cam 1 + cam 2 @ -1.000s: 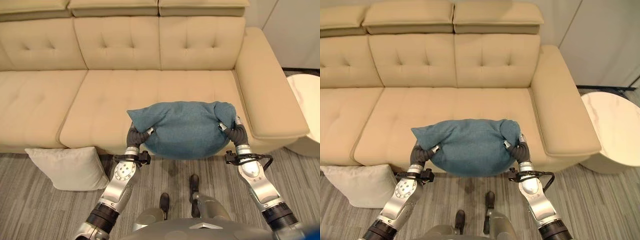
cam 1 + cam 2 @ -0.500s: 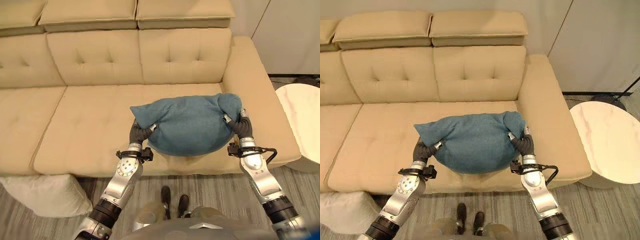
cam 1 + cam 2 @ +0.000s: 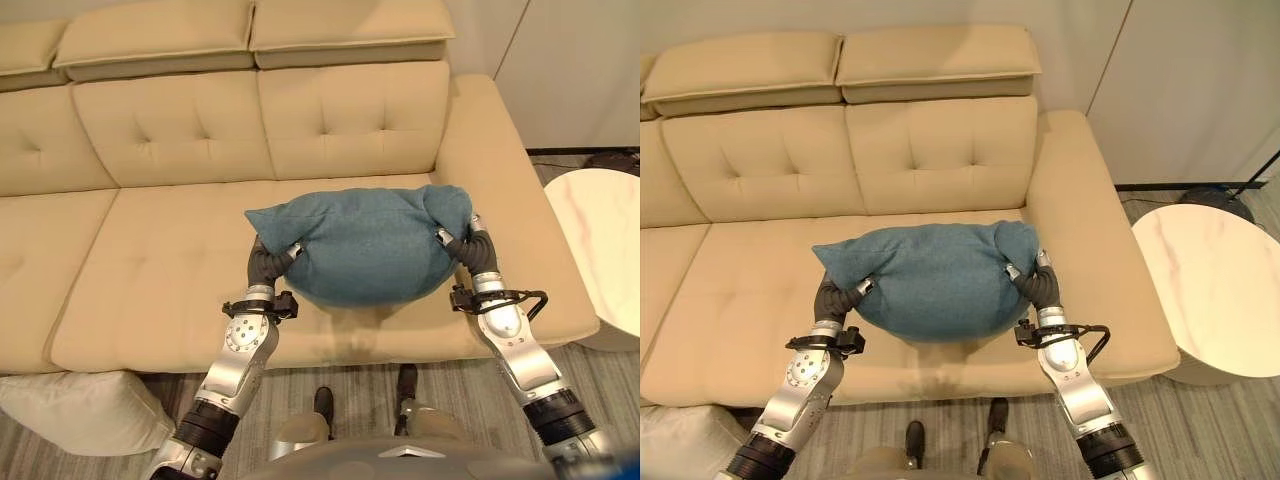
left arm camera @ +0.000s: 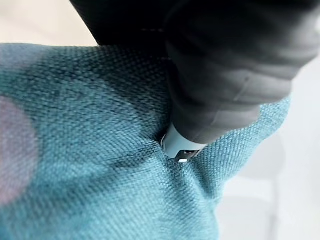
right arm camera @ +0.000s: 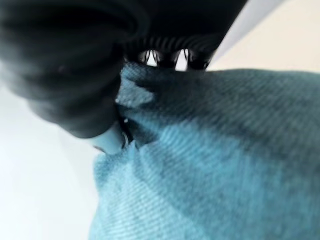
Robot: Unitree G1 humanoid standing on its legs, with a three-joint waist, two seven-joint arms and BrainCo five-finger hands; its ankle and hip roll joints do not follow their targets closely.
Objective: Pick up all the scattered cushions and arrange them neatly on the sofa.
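Observation:
A teal cushion point(image 3: 360, 250) hangs just above the right seat of the beige sofa point(image 3: 160, 280), squeezed between both hands. My left hand point(image 3: 268, 264) grips its left end, with fingers curled into the cloth and the thumb point(image 4: 180, 147) dug into the weave. My right hand point(image 3: 470, 248) pinches a bunched corner at the right end; its fingers point(image 5: 165, 57) sink into the fabric. A white cushion point(image 3: 85, 412) lies on the floor at the lower left, against the sofa's front.
A round white marble table point(image 3: 1210, 290) stands right of the sofa's armrest point(image 3: 510, 200). Grey striped floor point(image 3: 330, 375) runs along the sofa's front. The left and middle seats hold nothing.
The camera has moved closer to the sofa. The teal cushion, held by both hands throughout, has gone from the seat's front edge to over the right seat.

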